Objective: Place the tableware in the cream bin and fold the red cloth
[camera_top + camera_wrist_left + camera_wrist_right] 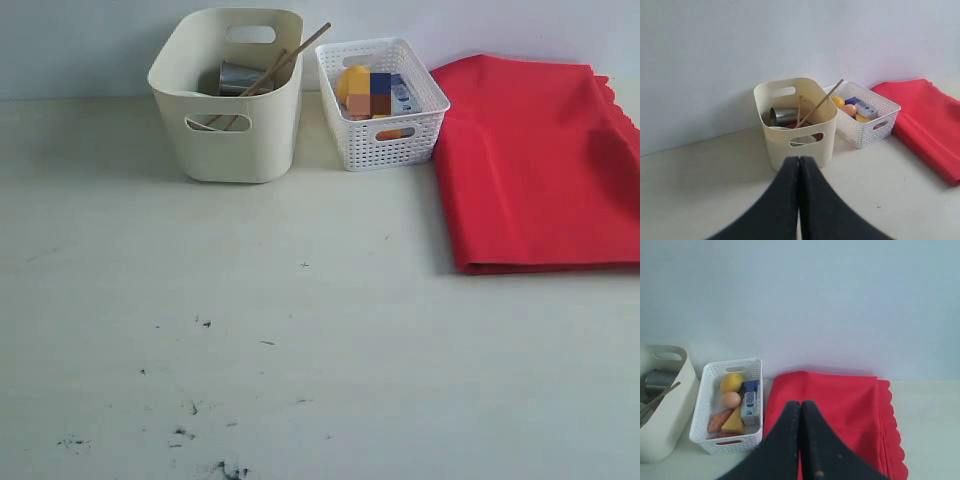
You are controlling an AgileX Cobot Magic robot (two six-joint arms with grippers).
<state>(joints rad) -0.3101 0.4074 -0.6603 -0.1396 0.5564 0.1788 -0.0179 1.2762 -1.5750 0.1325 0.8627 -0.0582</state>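
Sitting at the upper left of the exterior frame, the cream bin [228, 140] is holding the steel cup [240, 77] and the wooden chopsticks [296, 52], which are leaning out over its rim. The red cloth [540, 160] is lying folded at the upper right of the table [300, 330], just beside the white basket [385, 130]. The left gripper [799, 165] and the right gripper [801, 410] are both showing jaws pressed together, gripping nothing.

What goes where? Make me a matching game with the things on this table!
Things:
1. cup
2. lemon
3. red cloth
4. chopsticks

Places:
A. folded on the table
B. poking out over the cream bin rim
C. in the white basket
D. down inside the cream bin

Pairs: 1-D, 2-C, 3-A, 4-B
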